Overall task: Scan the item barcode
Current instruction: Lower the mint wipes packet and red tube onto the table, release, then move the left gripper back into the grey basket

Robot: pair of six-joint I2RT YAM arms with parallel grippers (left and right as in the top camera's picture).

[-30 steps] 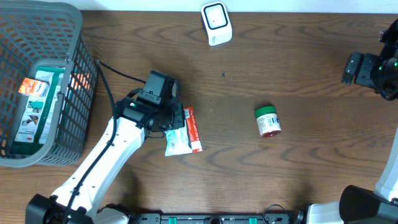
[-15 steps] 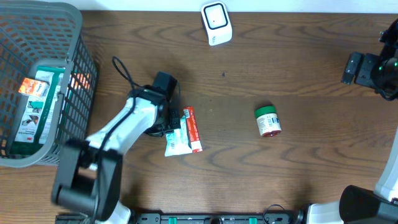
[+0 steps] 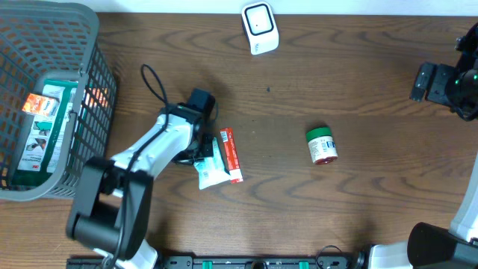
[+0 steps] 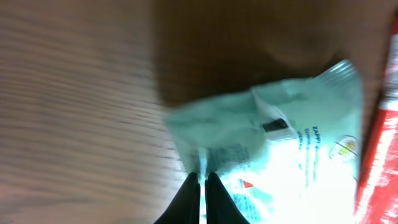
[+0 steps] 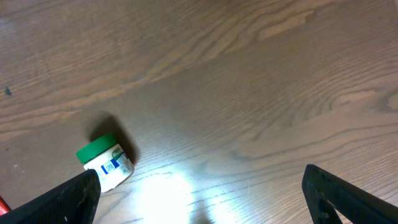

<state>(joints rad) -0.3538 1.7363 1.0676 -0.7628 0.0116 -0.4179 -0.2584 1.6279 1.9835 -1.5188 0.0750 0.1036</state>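
Looks like the pickup step. The left gripper (image 4: pixel 202 177) has its jaws pressed together, seemingly pushing on the edge of the crinkly pale-green plastic pouch (image 4: pixel 273 149), though the wrist view's blurry. The pouch lies flat on the wood-grain counter (image 3: pixel 358 75), touching a slim red box (image 3: pixel 231 155). Next it needs lifting, barcode turned toward the rounded white scanner (image 3: pixel 259 28). The right gripper (image 5: pixel 202 190) sits with jaws spread, empty.
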